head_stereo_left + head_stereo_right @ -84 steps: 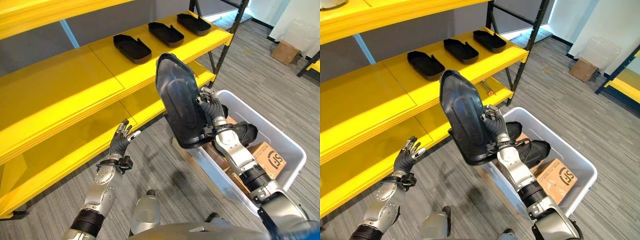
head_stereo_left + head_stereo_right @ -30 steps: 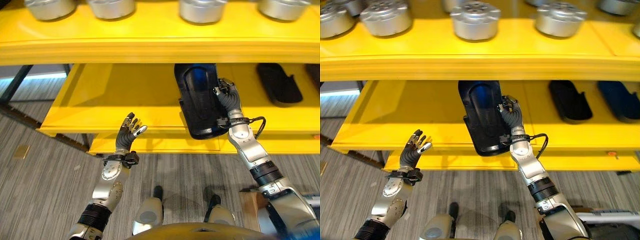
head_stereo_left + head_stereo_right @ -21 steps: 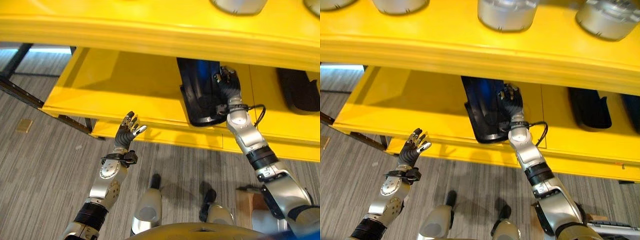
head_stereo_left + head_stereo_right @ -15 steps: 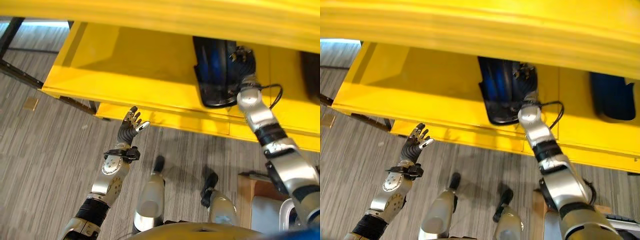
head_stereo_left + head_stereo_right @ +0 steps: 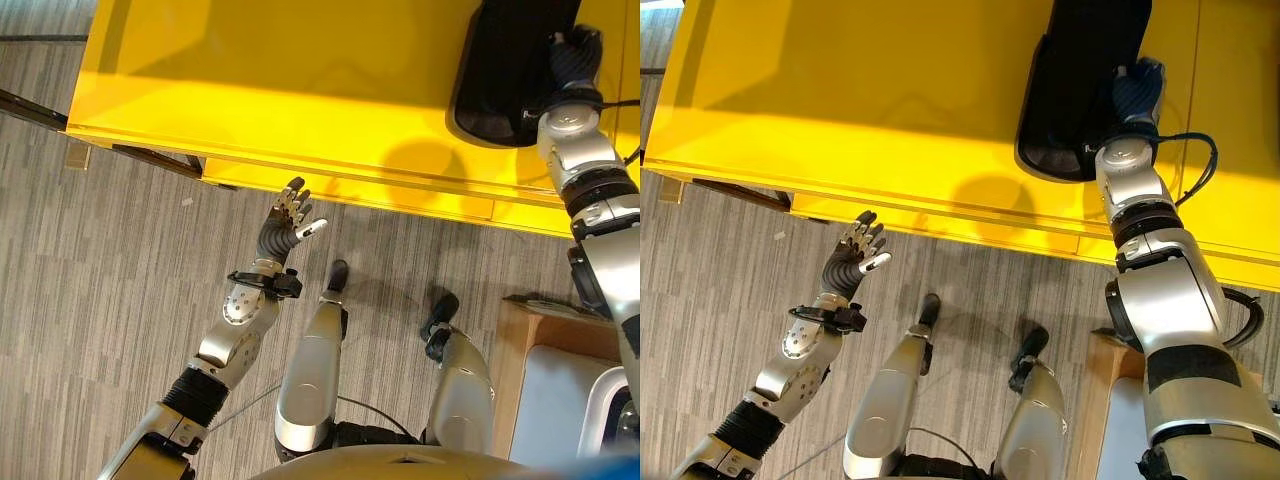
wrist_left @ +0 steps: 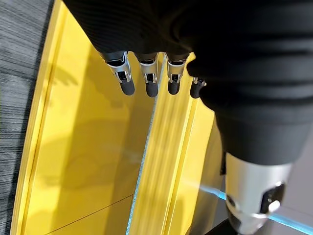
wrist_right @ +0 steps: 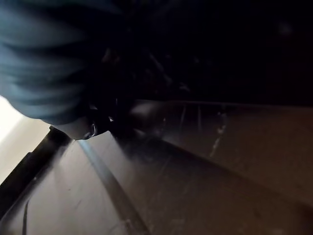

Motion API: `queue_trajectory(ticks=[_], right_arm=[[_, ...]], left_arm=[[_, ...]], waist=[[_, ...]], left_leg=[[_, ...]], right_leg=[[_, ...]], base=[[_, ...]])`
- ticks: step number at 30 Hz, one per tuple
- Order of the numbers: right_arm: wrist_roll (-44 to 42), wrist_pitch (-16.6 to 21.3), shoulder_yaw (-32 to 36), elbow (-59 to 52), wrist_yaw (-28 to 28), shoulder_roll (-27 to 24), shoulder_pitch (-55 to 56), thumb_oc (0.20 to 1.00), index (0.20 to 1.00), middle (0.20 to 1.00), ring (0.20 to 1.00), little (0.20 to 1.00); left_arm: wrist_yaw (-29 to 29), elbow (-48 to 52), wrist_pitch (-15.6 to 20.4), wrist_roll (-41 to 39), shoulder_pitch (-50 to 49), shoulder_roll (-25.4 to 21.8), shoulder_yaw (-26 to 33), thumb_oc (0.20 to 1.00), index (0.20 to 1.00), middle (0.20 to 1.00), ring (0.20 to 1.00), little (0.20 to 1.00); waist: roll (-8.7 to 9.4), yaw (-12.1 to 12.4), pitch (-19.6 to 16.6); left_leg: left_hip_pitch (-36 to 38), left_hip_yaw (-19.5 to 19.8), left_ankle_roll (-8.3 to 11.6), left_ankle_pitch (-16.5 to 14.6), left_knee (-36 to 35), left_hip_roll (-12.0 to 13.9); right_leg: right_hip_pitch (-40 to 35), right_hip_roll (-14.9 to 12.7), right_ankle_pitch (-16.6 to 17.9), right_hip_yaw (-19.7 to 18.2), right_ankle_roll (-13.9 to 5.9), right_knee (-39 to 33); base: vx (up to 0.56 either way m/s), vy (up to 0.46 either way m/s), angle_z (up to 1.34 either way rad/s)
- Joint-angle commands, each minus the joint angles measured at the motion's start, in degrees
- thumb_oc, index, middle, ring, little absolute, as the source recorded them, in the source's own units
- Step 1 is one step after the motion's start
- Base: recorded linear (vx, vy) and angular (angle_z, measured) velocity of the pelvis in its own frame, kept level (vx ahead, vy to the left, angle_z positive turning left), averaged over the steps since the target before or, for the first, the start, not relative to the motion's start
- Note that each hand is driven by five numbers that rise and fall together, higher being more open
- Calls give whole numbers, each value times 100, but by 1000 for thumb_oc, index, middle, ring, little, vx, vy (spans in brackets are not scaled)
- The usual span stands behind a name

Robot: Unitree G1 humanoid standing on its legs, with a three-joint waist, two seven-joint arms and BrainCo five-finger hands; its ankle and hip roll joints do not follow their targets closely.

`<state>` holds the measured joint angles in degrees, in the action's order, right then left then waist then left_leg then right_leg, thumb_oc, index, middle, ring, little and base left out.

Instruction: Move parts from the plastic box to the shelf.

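Yellow flat metal shelf (image 5: 300,90) carries the black moulded plastic part (image 5: 1080,90) near its front edge. The right robot hand (image 5: 1137,92) rests on the part, grip unclear; the left robot hand (image 5: 285,225) hovers spread. A careless withdrawal could drag the part off.

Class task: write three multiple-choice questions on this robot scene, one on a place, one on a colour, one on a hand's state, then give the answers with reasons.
1. Where is the black part?
A on the floor
B on the shelf
C in the left hand

2. What colour is the shelf?
A yellow
B white
C green

3. How is the left hand?
A shut on a part
B pressed on the shelf
C open, holding nothing

Answers: 1 B, the part lies on the shelf board with the right hand at it. 2 A, its boards are yellow. 3 C, its fingers are spread in the air before the shelf edge.
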<state>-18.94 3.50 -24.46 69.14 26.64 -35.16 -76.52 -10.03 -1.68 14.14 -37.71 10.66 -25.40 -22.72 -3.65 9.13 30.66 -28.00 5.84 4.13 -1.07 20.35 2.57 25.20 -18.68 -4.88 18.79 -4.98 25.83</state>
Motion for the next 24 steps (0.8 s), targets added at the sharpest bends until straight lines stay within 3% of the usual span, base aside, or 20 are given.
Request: queue_trajectory(ticks=[1, 11, 12, 24], right_arm=[[-244, 332, -276, -92, 54, -364, -533, 200, 200, 200, 200, 200], [-201, 295, -693, 304, -53, -645, -865, 200, 200, 200, 200, 200], [-112, 267, -787, 335, -83, -672, -886, 200, 200, 200, 200, 200], [349, 215, -1442, 614, -147, -763, -1476, 200, 200, 200, 200, 200]], left_arm=[[-101, 567, 285, -73, -88, -86, 33, 1000, 1000, 1000, 1000, 1000], [-150, 604, 338, -186, 73, -88, -109, 1000, 1000, 1000, 1000, 1000], [-152, 593, 348, -200, 62, -87, -119, 1000, 1000, 1000, 1000, 1000], [-149, 605, 477, -232, 201, -195, -159, 1000, 1000, 1000, 1000, 1000]], waist=[[48, 9, -87], [-32, -31, -87], [-19, -29, -87], [-62, 10, -88]], left_leg=[[-313, -157, 15, -171, 275, 170], [-724, -131, -22, -284, 565, 112], [-653, -118, 2, -439, 616, 112], [-681, -55, 14, -392, 543, 57]], right_leg=[[-46, 32, -229, -129, -99, 492], [391, -22, -341, -217, -75, 789], [339, -19, -467, -266, -125, 853], [383, -63, -502, -222, -120, 911]], base=[[-58, 7, 1], [7, -3, 0], [77, -26, 2], [5, -7, 1]])
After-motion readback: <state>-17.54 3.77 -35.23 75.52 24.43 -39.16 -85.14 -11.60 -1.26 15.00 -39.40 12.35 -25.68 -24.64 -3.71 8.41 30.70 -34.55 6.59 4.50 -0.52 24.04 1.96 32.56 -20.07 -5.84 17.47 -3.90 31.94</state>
